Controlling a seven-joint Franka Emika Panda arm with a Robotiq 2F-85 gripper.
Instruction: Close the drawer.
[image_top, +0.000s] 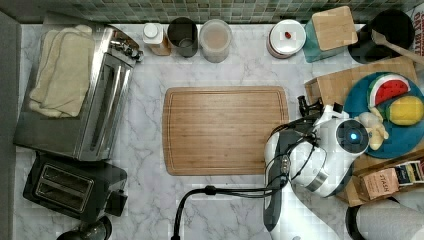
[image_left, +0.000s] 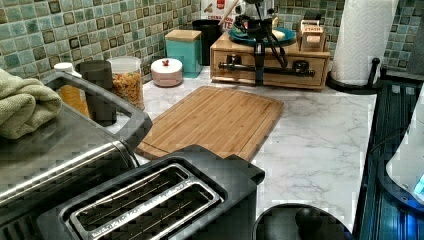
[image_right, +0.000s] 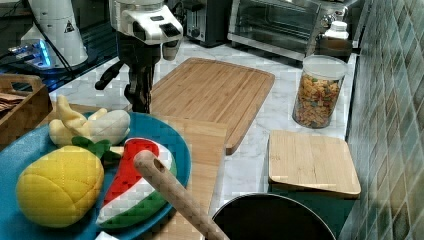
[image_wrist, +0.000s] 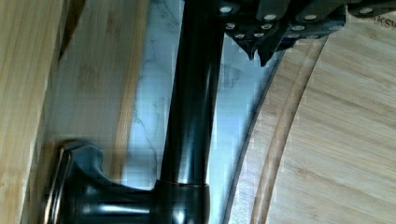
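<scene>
The drawer shows its light wooden front (image_left: 280, 68) in the box under the blue plate. It looks pushed in, with its floor hidden. A dark bar handle (image_left: 237, 66) runs across that front. In the wrist view the handle (image_wrist: 192, 102) crosses the picture, between the drawer front (image_wrist: 95, 84) and the marble. My gripper (image_left: 259, 64) hangs straight down in front of the drawer, at the handle's middle. Its fingertips (image_wrist: 256, 45) look pressed together beside the bar, on the side away from the drawer, with nothing between them. The gripper (image_top: 306, 107) stands at the box's edge in the top view, and in the right view the gripper (image_right: 140, 100) stands beside the plate.
The cutting board (image_top: 225, 130) lies on the marble just in front of the drawer. A blue plate (image_top: 360, 92) with toy fruit sits on the box top. A toaster oven (image_top: 85, 95), a toaster (image_top: 65, 185) and jars (image_top: 215, 39) line the counter's far sides.
</scene>
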